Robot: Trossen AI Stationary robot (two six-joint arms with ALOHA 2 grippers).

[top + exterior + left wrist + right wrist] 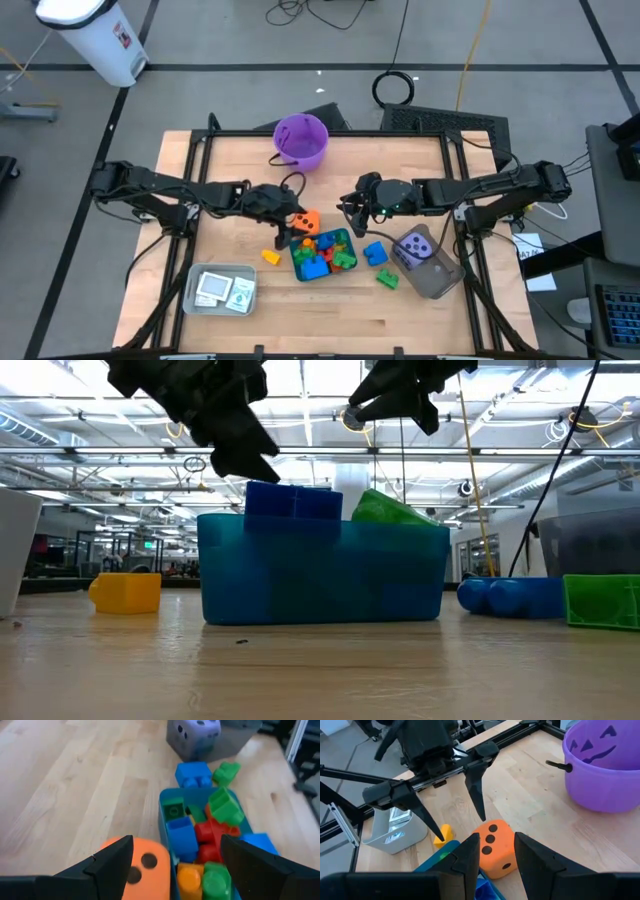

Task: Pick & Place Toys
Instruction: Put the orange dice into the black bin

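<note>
We see the orange die [494, 849] resting on the table against the teal tray [345, 240] of bricks, directly below our left gripper [454, 815], whose wide-spread empty fingers straddle it from above, while our right gripper [352, 207] hovers nearby, fingers narrow and empty.

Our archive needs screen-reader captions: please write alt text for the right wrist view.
The left end effector hangs open above an orange die on the wooden table. A purple bucket stands beyond, a grey tray to the side.
</note>
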